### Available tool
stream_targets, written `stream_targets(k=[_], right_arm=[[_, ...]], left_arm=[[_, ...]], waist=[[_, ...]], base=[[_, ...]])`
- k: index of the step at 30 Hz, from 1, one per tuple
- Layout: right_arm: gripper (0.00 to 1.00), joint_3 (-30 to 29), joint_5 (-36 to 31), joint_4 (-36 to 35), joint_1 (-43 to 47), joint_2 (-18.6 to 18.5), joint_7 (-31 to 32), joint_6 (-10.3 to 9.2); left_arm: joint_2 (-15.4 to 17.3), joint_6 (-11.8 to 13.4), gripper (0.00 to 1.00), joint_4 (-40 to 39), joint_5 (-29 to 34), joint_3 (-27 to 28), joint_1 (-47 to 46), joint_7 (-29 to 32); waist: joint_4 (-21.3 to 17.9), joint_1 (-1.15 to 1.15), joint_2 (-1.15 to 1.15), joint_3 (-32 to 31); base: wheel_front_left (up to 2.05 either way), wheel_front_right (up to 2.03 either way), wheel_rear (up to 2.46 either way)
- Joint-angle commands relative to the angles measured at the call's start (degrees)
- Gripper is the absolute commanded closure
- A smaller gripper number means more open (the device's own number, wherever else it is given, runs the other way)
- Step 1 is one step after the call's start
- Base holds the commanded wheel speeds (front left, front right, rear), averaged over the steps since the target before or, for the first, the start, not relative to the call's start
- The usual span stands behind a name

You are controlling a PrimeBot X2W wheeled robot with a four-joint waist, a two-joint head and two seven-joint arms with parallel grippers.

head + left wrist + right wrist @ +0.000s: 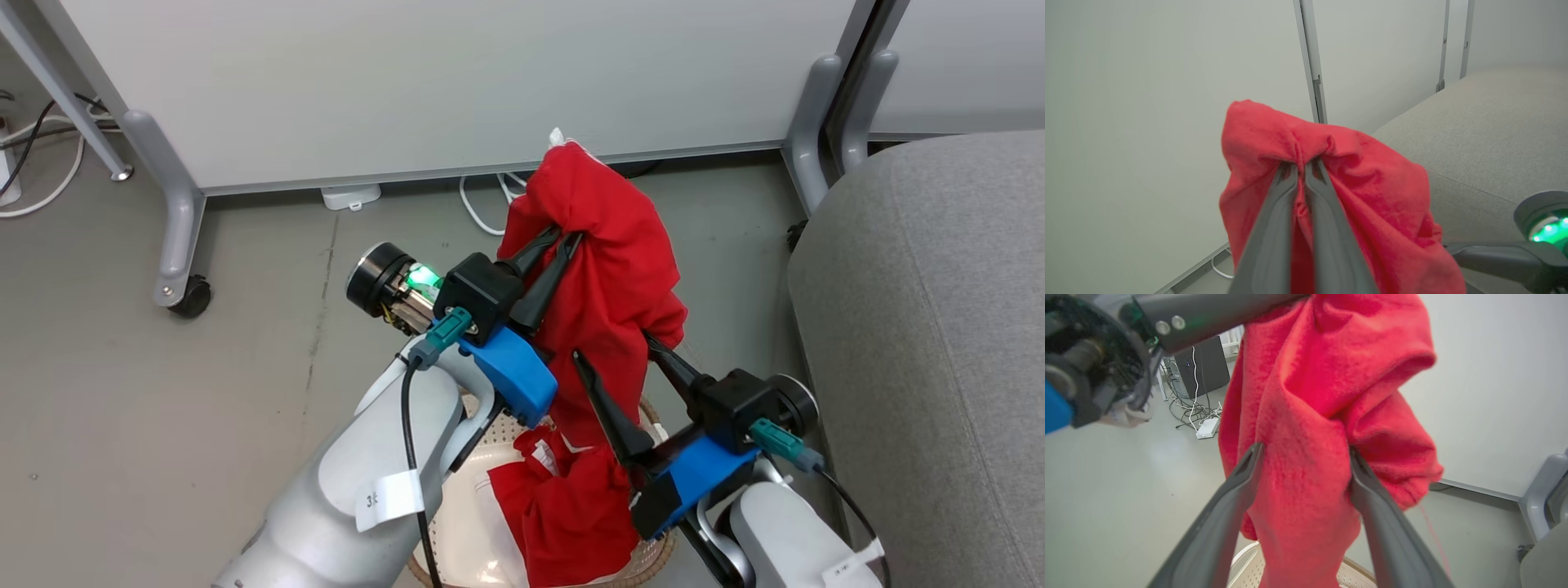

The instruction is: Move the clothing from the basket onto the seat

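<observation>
While the left gripper pinches the raised clothing, the right gripper stands open around it.

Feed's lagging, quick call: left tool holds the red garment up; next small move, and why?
Probably close the right tool: its open fingers straddle the hanging garment, pinched up top by the left tool. Two grips should steady the swing to the seat.
</observation>
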Motion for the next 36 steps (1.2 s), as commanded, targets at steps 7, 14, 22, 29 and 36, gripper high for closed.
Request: stream_targets(k=[7,14,22,29,36], right_arm=[[0.46,3.4,3.6,2.5,-4.8,-0.1,-0.2,0.03],[1.0,4.5,5.2,2.8,-6.2,-0.1,-0.2,0.03],[1.0,4.8,5.3,2.3,-6.0,-0.1,-0.2,0.03],[1.0,5.0,5.6,2.0,-5.6,-0.1,-0.2,0.03],[1.0,4.7,5.5,1.9,-5.0,-0.1,-0.2,0.03]], left_arm=[[-0.3,-0.2,1.0,-0.6,-0.9,-1.2,-1.2,-0.3],[-0.3,-0.3,1.0,-0.6,-1.6,-1.7,-1.2,-0.3],[-0.3,0.0,1.0,-0.4,-1.8,-1.8,-1.5,-0.3],[-0.3,0.4,0.0,-0.3,-2.0,-1.4,-1.4,-0.3],[-0.3,0.6,0.0,-0.3,-1.6,-1.0,-1.3,-0.3]], waist=[[0.6,0.0,0.0,0.7],[0.6,0.0,0.0,0.8],[0.4,0.0,0.0,0.6],[0.2,0.0,0.0,0.4],[-0.2,0.0,0.0,0.4]], base=[[0.0,0.0,0.0],[0.0,0.0,0.0],[0.0,0.0,0.0],[0.0,0.0,0.0],[0.0,0.0,0.0]])
